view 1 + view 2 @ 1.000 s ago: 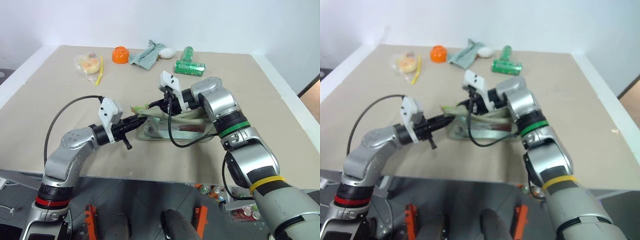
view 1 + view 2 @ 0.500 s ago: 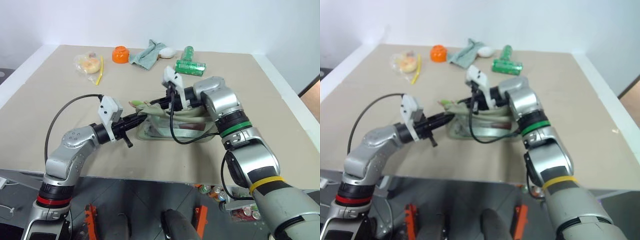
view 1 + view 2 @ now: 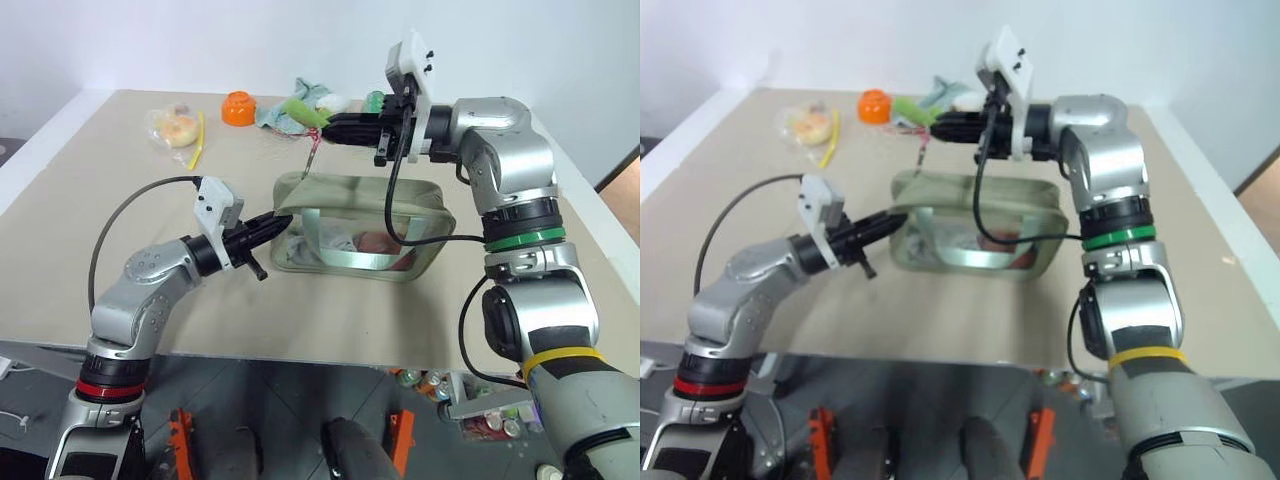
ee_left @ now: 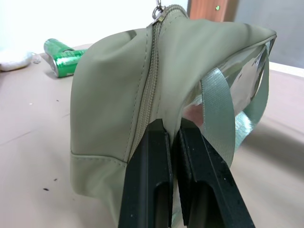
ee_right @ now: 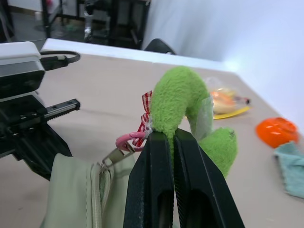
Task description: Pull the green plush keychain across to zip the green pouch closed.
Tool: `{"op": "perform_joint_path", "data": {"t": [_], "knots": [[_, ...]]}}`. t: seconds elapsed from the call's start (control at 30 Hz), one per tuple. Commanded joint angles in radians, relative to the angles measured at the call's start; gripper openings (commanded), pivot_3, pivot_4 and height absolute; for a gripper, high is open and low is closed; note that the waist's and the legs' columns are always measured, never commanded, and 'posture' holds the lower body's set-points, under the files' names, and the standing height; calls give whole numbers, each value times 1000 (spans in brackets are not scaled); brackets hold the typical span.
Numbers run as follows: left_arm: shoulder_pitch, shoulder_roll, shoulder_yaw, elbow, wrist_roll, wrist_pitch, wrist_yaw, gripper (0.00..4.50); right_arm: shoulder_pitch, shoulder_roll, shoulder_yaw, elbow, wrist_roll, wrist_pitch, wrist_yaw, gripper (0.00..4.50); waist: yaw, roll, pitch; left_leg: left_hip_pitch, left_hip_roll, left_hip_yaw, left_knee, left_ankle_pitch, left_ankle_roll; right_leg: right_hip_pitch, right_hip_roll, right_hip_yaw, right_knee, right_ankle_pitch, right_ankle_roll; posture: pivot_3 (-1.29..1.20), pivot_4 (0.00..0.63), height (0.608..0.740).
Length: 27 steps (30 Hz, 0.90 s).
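While one pouch (image 3: 358, 227) lies near the middle of the tabletop (image 3: 90, 200), a single keychain (image 3: 302, 110) hangs in the air above its far left corner, joined to the zipper end by a thin reddish link. Two tools are at work. On the right, the tool (image 3: 330, 127) is clenched on the keychain: the right wrist view shows its two black fingers (image 5: 154, 175) pressed together around the lower part of the fuzzy green loop, with a red-and-white checked ribbon (image 5: 145, 118) and a pink clip just beside them, the clip running down to the zipper pull at the pouch's end. On the left, the tool (image 3: 278, 221) is clenched on the pouch's left end; the left wrist view shows its fingers (image 4: 152, 175) nearly shut, pinching the fabric beside the zipper seam, with the pale strap (image 4: 216, 111) and the clear window just beside them. The pouch rests on the tabletop with its window side facing the robot, and something reddish shows through the window. Along the far edge lie one orange bowl (image 3: 240, 108), one grey-green rag (image 3: 285, 115), one white lump beside the rag, two green cans (image 4: 64, 56), and one clear bag (image 3: 175, 127) with a yellowish thing inside, a yellow strip (image 3: 201, 140) lying just beside it.
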Motion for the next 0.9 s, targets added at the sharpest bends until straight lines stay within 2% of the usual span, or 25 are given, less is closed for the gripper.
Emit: {"op": "perform_joint_path", "data": {"t": [0.03,0.23,0.5,0.9], "knots": [[-9,5,23,2,-10,11,6,0,7,-59,-100,-84,28,-40,-96,26,0,0,0,0,0,0,0,0,0,0,0,0,0,0,0,0,150,740],[-9,16,25,25,10,-4,22,0,78,-131,-158,-125,55,-35,-182,26,0,0,0,-1,0,1,-1,0,0,-1,0,1,0,0,0,0,150,740],[-30,20,21,67,44,-40,28,0,248,-226,-269,-191,86,-2,-311,26,1,1,0,-1,-1,1,-1,0,0,-1,0,1,0,0,1,0,150,740],[-39,37,9,82,57,-53,-23,0,487,-258,-351,-173,79,5,-496,26,-2,1,0,1,-1,3,0,0,1,0,0,3,0,0,1,0,150,740]]}}
